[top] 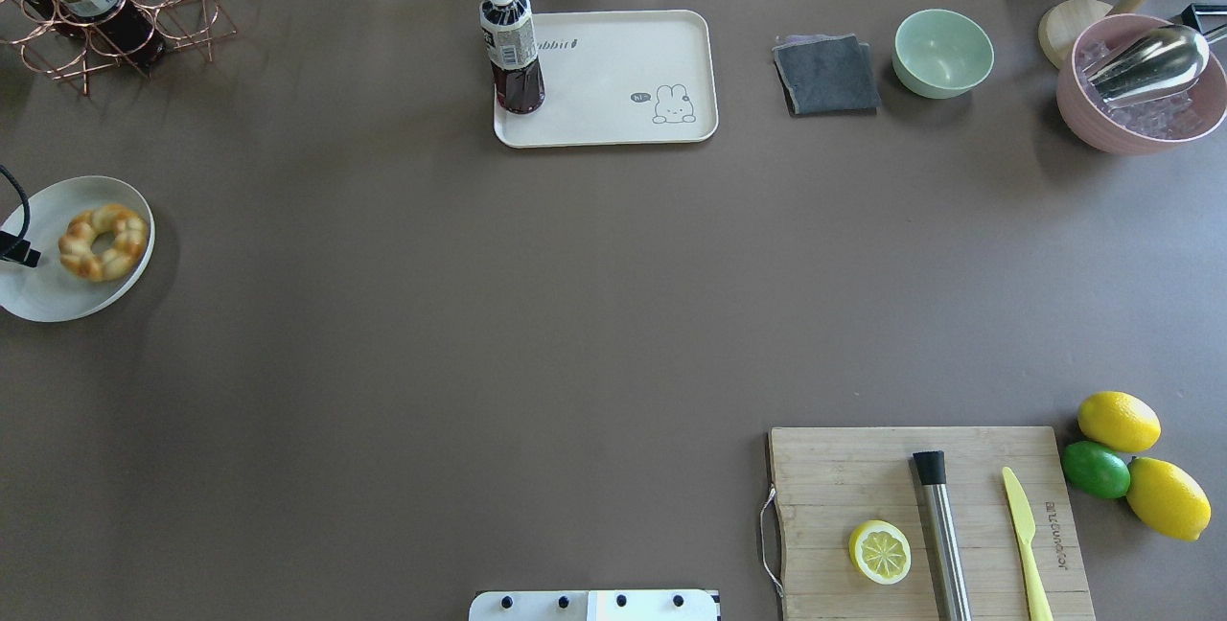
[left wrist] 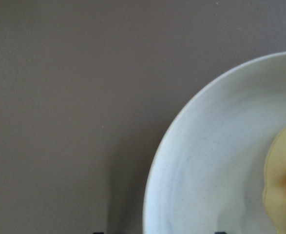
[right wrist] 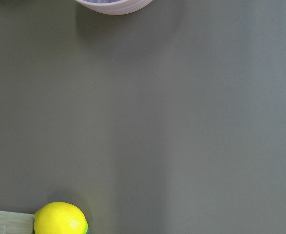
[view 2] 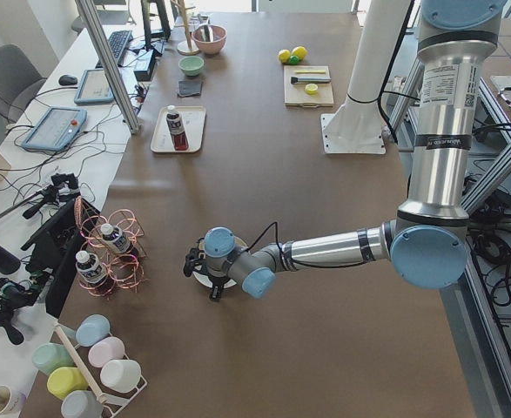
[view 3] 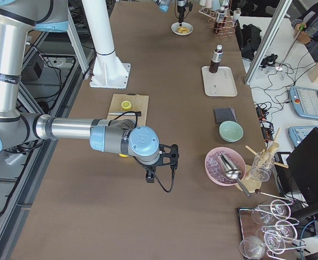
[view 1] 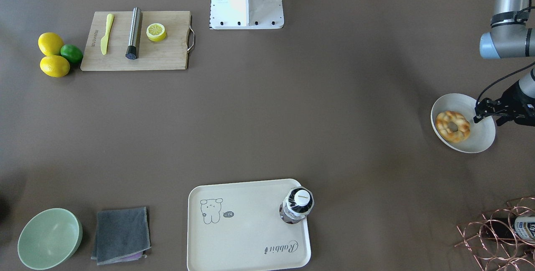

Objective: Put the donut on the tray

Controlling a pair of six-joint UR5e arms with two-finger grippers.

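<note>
The golden-brown braided donut [view 1: 452, 126] lies on a round white plate [view 1: 480, 139] at the table's end on my left; it also shows in the overhead view [top: 104, 241] and, blurred, in the left wrist view [left wrist: 285, 185]. My left gripper [view 1: 477, 111] hovers low over the plate's rim beside the donut, jaws open and empty. The cream rabbit tray [view 1: 250, 229] [top: 613, 75] lies at the far middle edge with a dark drink bottle [view 1: 296, 205] standing on one corner. My right gripper [view 3: 160, 161] shows only in the exterior right view; its jaws are open and empty.
A wooden cutting board [top: 844, 487] holds a lemon half [top: 880, 551], a metal cylinder and a yellow knife, with two lemons and a lime [top: 1096, 469] beside it. A green bowl [top: 943, 52], grey cloth [top: 826, 75], pink ice bowl [top: 1141, 84] and copper bottle rack [top: 115, 8] line the far edge.
</note>
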